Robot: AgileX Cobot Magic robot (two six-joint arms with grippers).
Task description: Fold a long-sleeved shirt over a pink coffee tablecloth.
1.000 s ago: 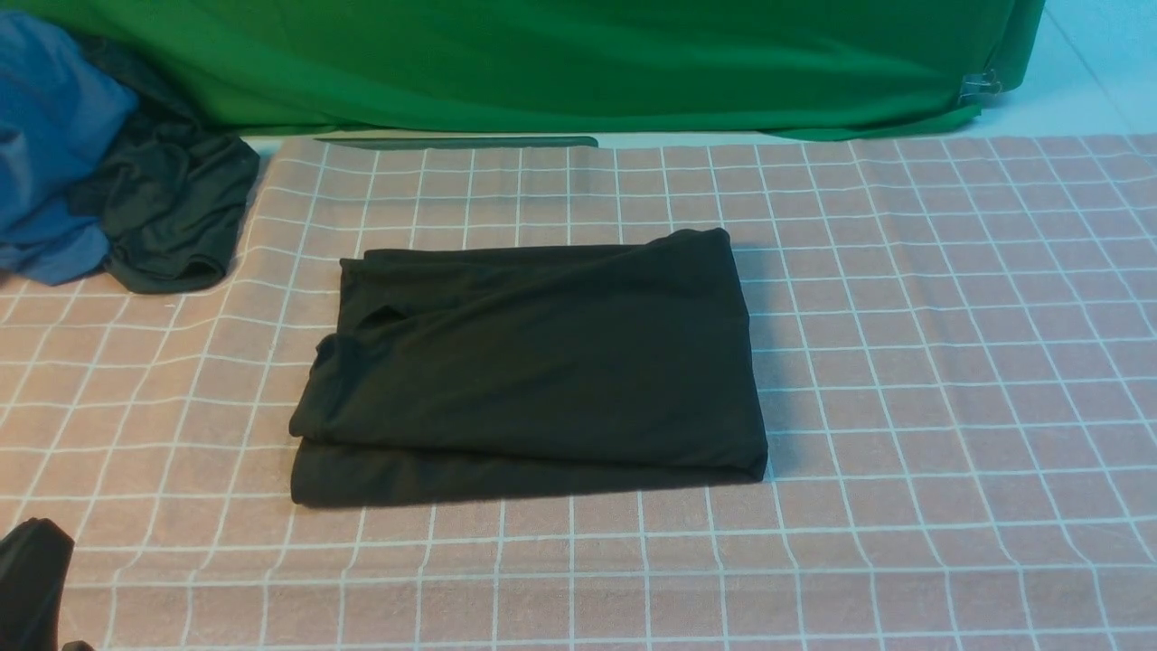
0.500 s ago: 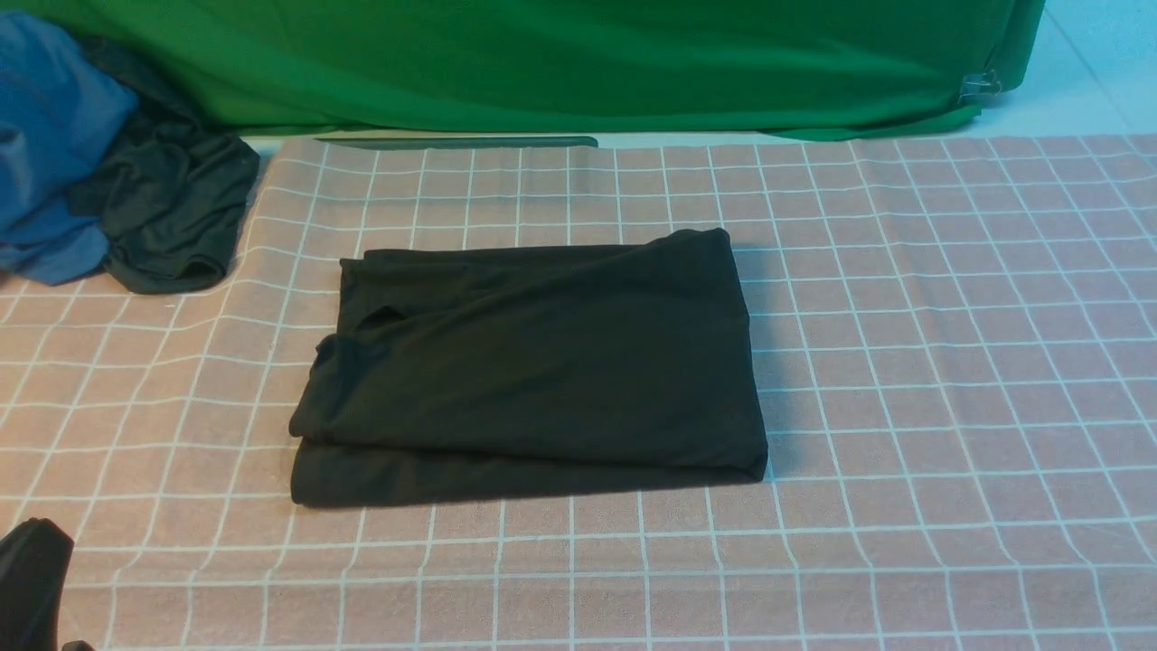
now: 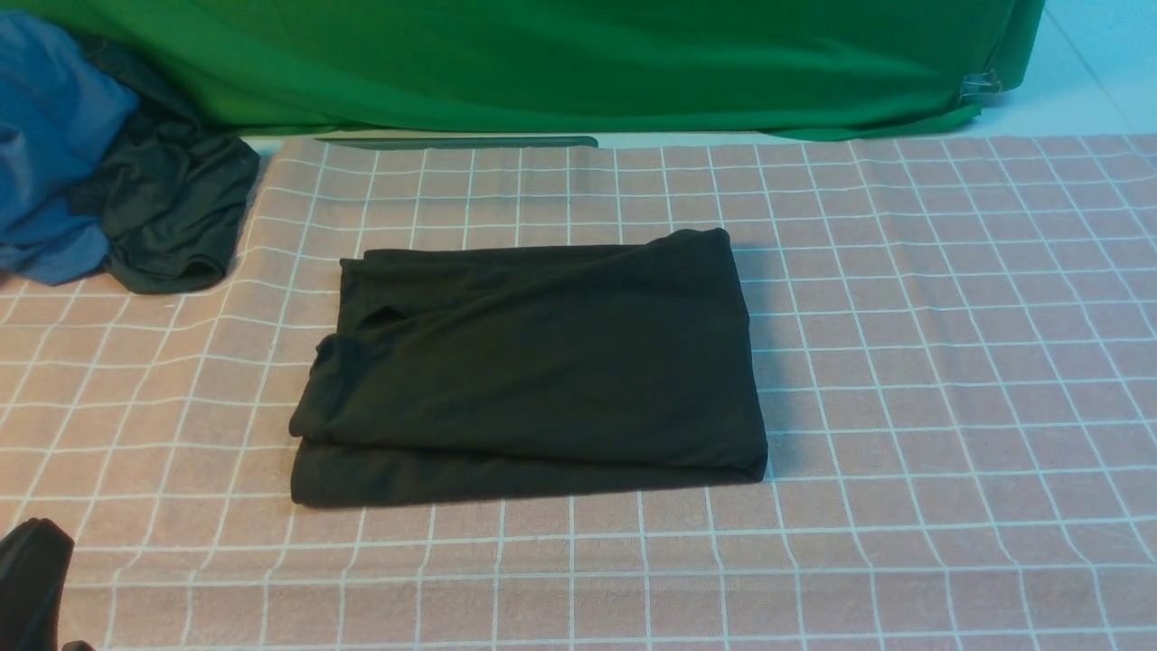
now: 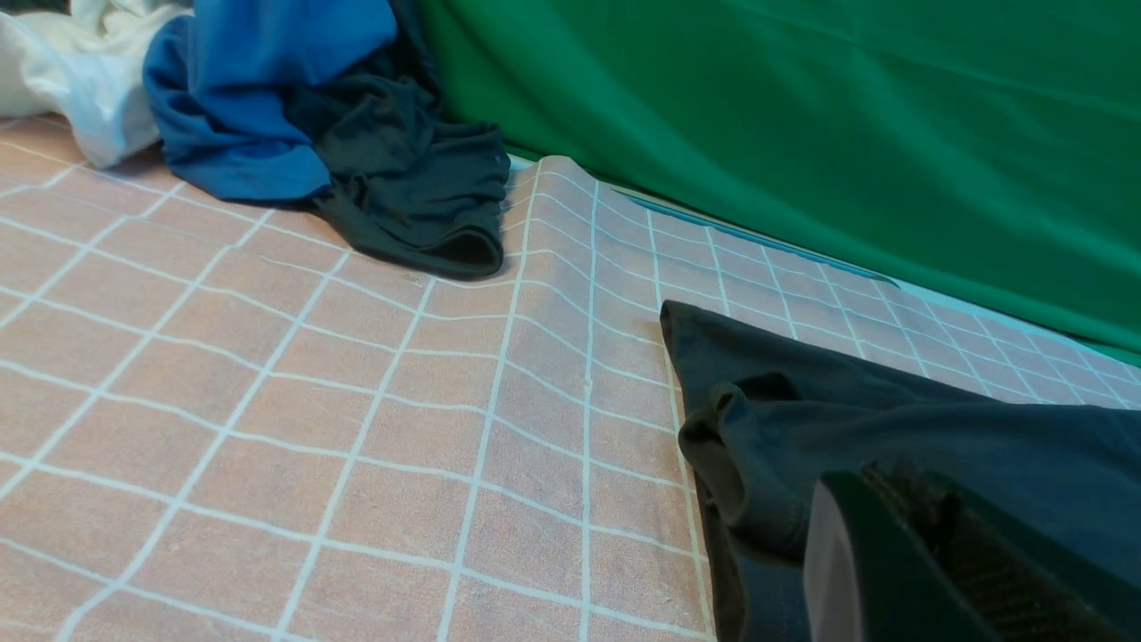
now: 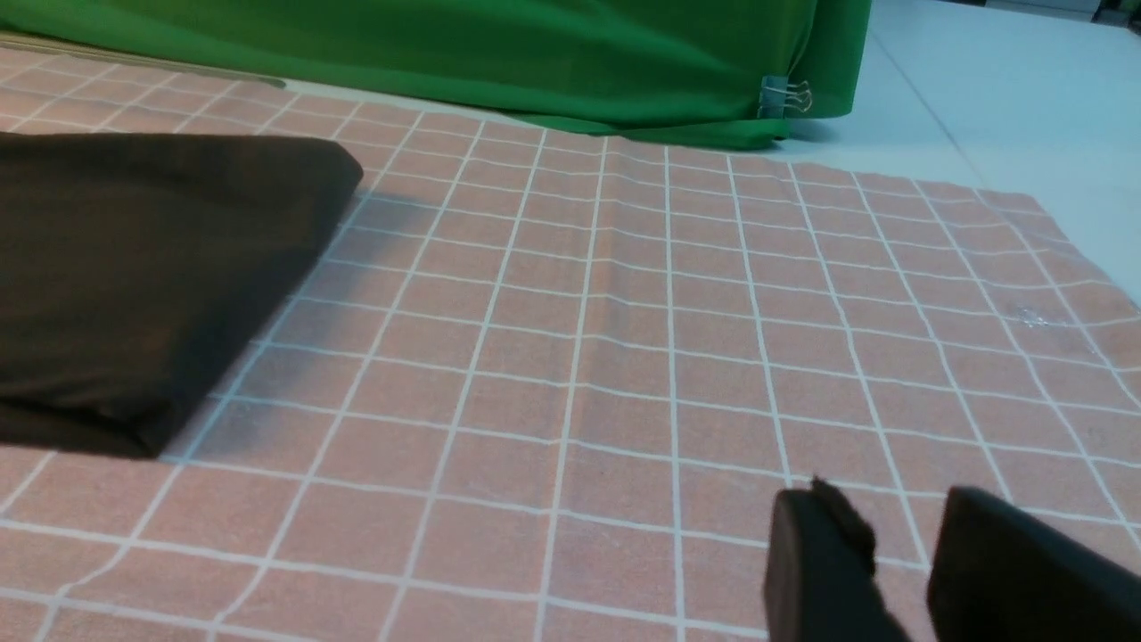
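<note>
One folded long-sleeved shirt on the pink coffee tablecloth.
Left gripper closed, empty; right gripper narrowly parted, empty.

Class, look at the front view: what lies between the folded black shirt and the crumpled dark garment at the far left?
Only bare pink coffee tablecloth separates the long-sleeved shirt from the dark garment; the front view shows it.
</note>
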